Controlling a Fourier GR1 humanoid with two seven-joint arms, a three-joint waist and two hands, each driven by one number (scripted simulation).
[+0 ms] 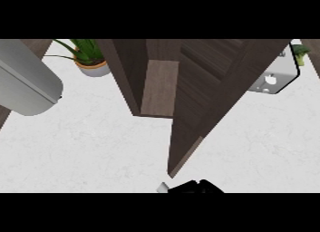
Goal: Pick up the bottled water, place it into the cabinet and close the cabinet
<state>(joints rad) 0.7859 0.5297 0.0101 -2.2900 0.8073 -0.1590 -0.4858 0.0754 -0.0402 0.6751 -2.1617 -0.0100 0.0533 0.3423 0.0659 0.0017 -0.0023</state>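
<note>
White counter (89,145) — cabinet (189,90) door open.

A home kitchen, by the look of its fittings. A white marbled counter (89,136) fills most of the view. On it stands a dark wood-grain cabinet (132,72), running from 12 o'clock toward the centre, its panelled door (209,99) swung open toward 6 o'clock. At 11 o'clock sits a potted plant (90,56) in a pale pot with an orange band. At 9 o'clock a rounded grey shape (21,81) shows, what it is unclear. At 2 o'clock lies a grey metallic object with 1 piece of broccoli (300,53) at its far edge.
</note>
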